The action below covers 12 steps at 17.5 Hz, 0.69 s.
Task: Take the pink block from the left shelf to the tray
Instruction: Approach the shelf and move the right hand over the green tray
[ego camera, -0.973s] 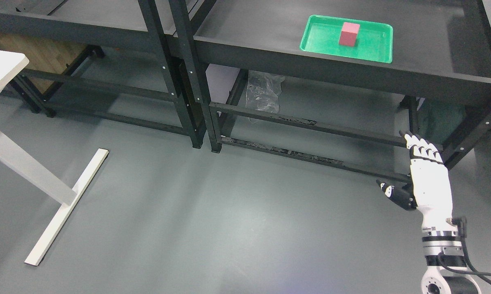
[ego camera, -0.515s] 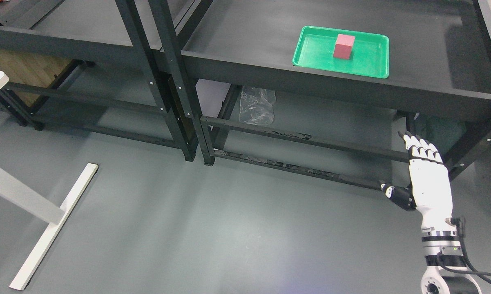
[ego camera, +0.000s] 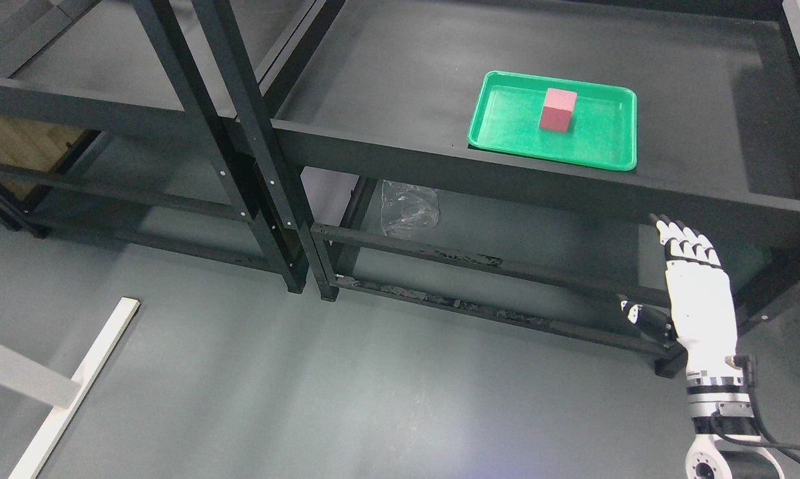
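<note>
A pink block [ego camera: 558, 109] stands upright in a green tray [ego camera: 506, 130] on the dark shelf [ego camera: 400, 73] of the right-hand rack. My right hand [ego camera: 689, 293] is white with dark fingertips, held flat and open below the shelf's front edge at the lower right. It holds nothing and is well apart from the tray. The left arm does not show.
A second dark rack [ego camera: 94, 100] stands at the left, its posts [ego camera: 240, 133] next to the right rack's. A crumpled clear plastic bag [ego camera: 406, 209] lies on the floor under the shelf. A white table foot [ego camera: 74, 389] lies at the lower left on grey floor.
The whole picture has shifted: the camera moved, so the racks and tray now sit lower and further left. The right hand stays in the same pose, open.
</note>
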{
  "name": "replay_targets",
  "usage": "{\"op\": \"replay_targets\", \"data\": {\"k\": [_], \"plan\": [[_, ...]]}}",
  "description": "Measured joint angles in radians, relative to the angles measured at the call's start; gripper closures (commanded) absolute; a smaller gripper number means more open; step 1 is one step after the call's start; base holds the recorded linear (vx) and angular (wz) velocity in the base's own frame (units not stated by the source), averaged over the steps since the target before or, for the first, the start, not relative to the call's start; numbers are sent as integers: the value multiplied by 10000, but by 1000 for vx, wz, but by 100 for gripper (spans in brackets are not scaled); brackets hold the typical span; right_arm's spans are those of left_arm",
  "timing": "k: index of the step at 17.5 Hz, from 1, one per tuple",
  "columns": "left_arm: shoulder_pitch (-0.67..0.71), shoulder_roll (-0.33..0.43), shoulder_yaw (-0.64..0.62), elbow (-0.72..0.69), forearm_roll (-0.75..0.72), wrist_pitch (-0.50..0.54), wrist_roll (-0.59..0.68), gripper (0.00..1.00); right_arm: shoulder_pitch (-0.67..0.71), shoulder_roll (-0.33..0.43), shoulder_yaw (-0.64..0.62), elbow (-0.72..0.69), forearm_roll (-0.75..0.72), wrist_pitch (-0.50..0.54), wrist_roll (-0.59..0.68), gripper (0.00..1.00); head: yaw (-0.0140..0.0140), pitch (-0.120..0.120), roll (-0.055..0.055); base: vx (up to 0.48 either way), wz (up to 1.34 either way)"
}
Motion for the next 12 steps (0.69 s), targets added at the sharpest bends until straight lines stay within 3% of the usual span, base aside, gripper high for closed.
{"op": "replay_targets", "data": {"k": [12], "plan": [[-1,0,0,0,0,0,0,0,-122,120,0,-3,-649,10,-274,0,0,0,0,298,5]]}}
